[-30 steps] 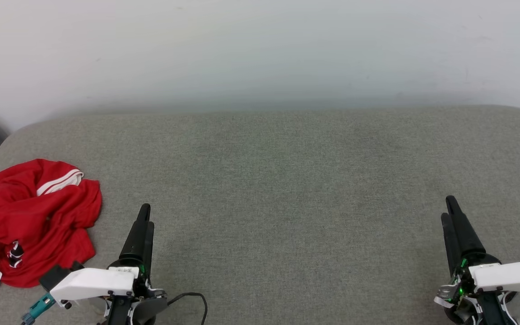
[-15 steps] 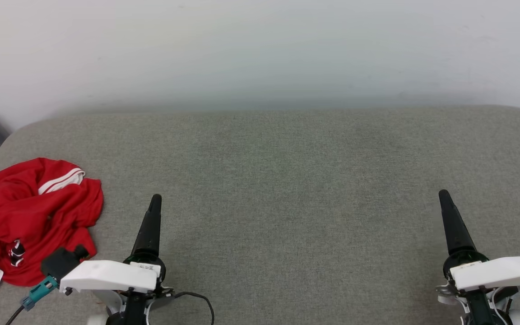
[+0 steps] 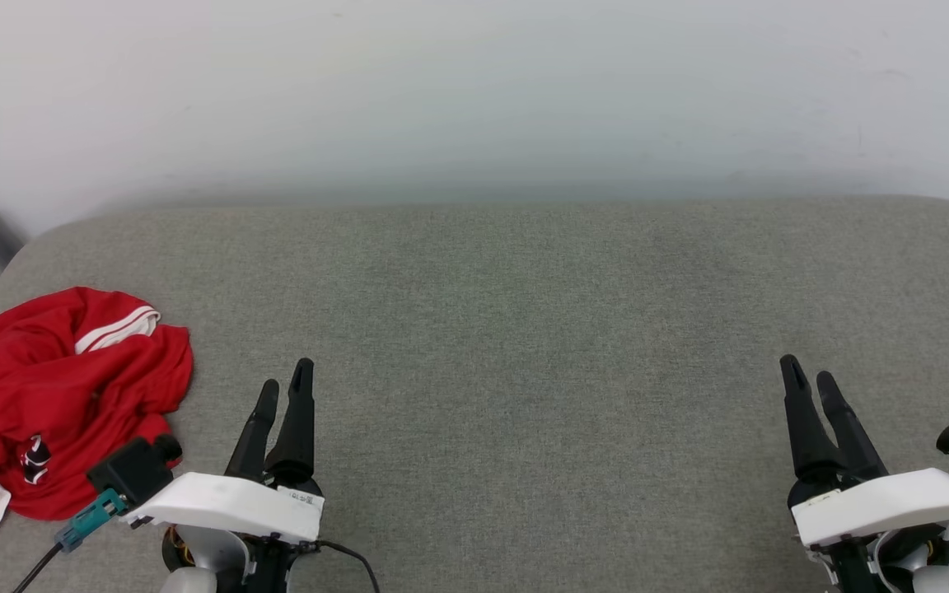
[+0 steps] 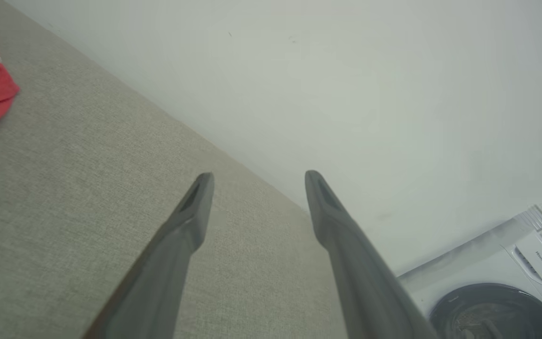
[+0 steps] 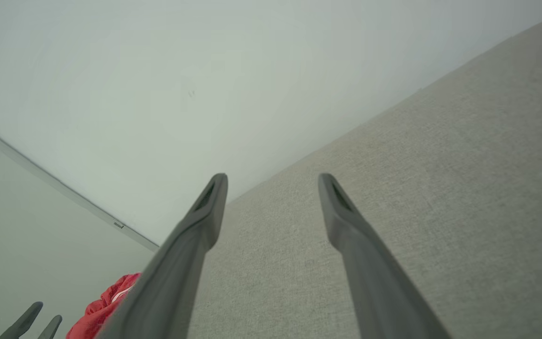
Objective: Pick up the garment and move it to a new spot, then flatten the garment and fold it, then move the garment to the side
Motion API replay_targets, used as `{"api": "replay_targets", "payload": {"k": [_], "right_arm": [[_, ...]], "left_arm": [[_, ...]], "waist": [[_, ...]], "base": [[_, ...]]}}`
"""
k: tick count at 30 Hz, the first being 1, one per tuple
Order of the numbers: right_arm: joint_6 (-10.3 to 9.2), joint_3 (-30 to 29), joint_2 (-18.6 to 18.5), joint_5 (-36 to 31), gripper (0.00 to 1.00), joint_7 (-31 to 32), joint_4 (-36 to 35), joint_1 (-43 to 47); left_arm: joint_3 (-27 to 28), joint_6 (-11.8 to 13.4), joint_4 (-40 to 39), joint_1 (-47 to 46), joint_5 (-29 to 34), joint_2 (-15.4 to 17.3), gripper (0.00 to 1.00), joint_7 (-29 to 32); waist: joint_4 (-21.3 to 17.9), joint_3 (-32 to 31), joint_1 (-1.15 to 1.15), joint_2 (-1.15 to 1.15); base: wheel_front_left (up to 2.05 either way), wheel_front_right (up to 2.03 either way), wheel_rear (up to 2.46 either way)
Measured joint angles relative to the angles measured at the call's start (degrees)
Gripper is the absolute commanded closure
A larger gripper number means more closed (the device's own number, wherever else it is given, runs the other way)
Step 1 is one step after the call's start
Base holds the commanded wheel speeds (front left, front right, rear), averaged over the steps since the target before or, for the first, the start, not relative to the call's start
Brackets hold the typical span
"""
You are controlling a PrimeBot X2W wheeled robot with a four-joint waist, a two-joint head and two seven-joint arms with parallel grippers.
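**Both grippers spread and empty; garment lying bunched at the left edge**

The garment [image 3: 63, 395] is lying in a crumpled heap at the left end of the grey cushion [image 3: 524, 329], close to its rounded corner. It is showing mostly red cloth, with a white-striped band poking out near the top, a white patch spilling off at the lower left, and a small bit of black-and-white print near the bottom. Nothing is touching it.

The left gripper [image 3: 287, 375] is hovering over bare cushion just to the right of the heap, apart from the cloth. Its two dark fingers are pointing away from the robot and standing spread, and the left wrist view is showing a clear gap with nothing between them. A teal connector [image 3: 89, 520] with a dark cable [image 3: 34, 568] is hanging off the left wrist, near the lower rim of the garment.

The right gripper [image 3: 807, 371] is hovering over the right end of the cushion, well apart from the garment. Its fingers are likewise spread and holding nothing.

A pale wall [image 3: 474, 99] is running behind the cushion. The left wrist view is catching part of a white washing machine [image 4: 497, 301] beyond the cushion's end.
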Motion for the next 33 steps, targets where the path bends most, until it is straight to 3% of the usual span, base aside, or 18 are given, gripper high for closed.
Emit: {"api": "replay_targets", "payload": {"k": [18,33], "right_arm": [[0.0,0.8,0.2,-15.2,0.0,0.2,-2.0,1.1],[0.01,-0.3,0.3,-25.4,0.0,-0.4,-3.6,2.0]], "left_arm": [[-1.4,1.0,-0.1,0.0,19.0,1.3,0.0,-3.0],[-3.7,2.7,0.9,-0.3,29.4,2.6,0.0,-5.1]], "waist": [[0.3,-0.2,0.0,0.0],[0.4,-0.1,0.0,0.0]], "base": [[0.0,0.0,0.0],[0.0,0.0,0.0]]}}
